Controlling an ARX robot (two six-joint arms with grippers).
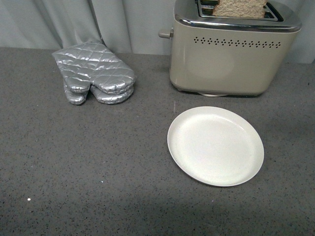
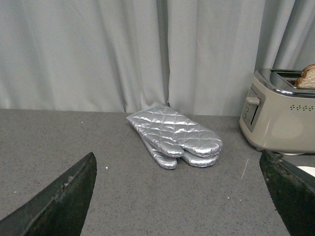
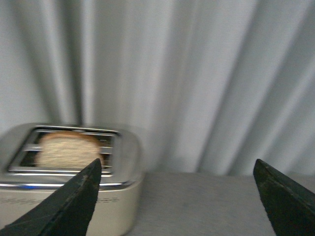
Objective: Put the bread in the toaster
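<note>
The right gripper (image 3: 174,196) is seen spread wide and empty in its wrist view, raised near the toaster (image 1: 226,59); the left gripper (image 2: 179,196) is likewise wide and empty, low over the counter (image 1: 98,172). The bread (image 1: 240,8) stands upright in a slot at the far right, its upper part still projecting; insertion is judged nearly complete. If further seating is required, the slice should be pressed straight down, centred in the slot; the lever (image 1: 166,34) on the left side is then to be lowered. The slice is light brown, coarse-crumbed, with a rounded crust. The plate (image 1: 215,145) lies bare in front.
</note>
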